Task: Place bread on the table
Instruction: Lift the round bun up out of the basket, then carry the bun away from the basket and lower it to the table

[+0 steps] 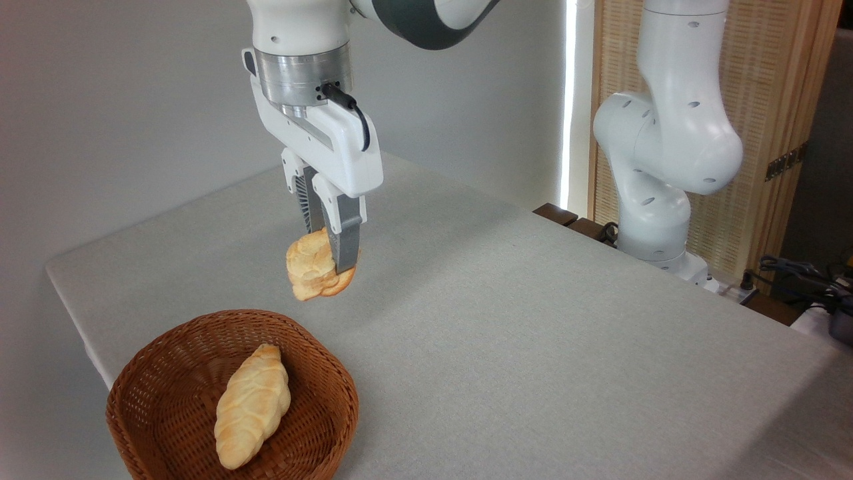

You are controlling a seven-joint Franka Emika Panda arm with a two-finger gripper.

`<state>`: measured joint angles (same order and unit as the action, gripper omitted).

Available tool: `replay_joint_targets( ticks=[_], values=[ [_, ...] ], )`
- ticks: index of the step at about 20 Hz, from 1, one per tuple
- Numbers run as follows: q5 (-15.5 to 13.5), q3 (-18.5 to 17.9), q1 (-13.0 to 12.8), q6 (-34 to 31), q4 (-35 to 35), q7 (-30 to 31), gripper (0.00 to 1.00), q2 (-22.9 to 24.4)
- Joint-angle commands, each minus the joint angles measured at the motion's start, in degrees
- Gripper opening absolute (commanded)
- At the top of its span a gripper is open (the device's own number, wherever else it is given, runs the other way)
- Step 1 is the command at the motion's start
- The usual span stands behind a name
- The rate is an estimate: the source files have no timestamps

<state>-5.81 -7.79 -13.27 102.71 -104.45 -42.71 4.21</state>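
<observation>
The tool [331, 257] grips the bread [313, 272] above the bench [533, 333], left of centre; at lower left, a wicker basket [166, 373] holds a braided loaf [253, 413].

The arm [313, 40] is cut off by the top edge above its wrist, and the grey fingers [345, 243] cover the middle of the bread [308, 270], so where the far finger touches it cannot be told. The basket [153, 373] at the worktop's [533, 347] near left corner loses its lower rim to the bottom edge, and the worktop itself runs out at the bottom and right edges. At the far right, dark cables [800, 273] and a dark object [841, 323] cut by the right edge are too small and cropped to identify.
</observation>
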Motion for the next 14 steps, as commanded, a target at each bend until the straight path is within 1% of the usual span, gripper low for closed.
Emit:
replay_joint_targets(
  ticks=[1, 2, 3, 4, 5, 6, 7, 10, 14],
  values=[
    [-1.7, 0.3, -1.1, -1.8, -1.2, 3.0, 0.78, -1.1],
    [-1.7, 0.4, -1.2, -2.2, -1.4, 3.7, 0.81, -1.7],
    [-2.3, 0.5, -1.5, -2.3, -1.6, 3.9, 0.88, -2.5],
    [-3.0, 0.5, -2.5, -2.3, -1.5, 3.9, 0.88, -3.5],
    [-3.2, 0.5, -2.9, -2.2, -1.5, 3.9, 0.9, -4.4],
    [-3.2, 0.6, -3.5, -2.2, -1.6, 3.9, 0.98, -5.3],
    [-3.2, 0.7, -4.4, -2.2, -1.5, 3.9, 1.0, -6.1],
    [-3.3, 0.9, -4.6, -2.2, -1.5, 3.8, 1.0, -7.6],
    [-3.3, 1.5, -4.8, -2.2, -1.5, 3.7, 1.0, -8.2]
  ],
)
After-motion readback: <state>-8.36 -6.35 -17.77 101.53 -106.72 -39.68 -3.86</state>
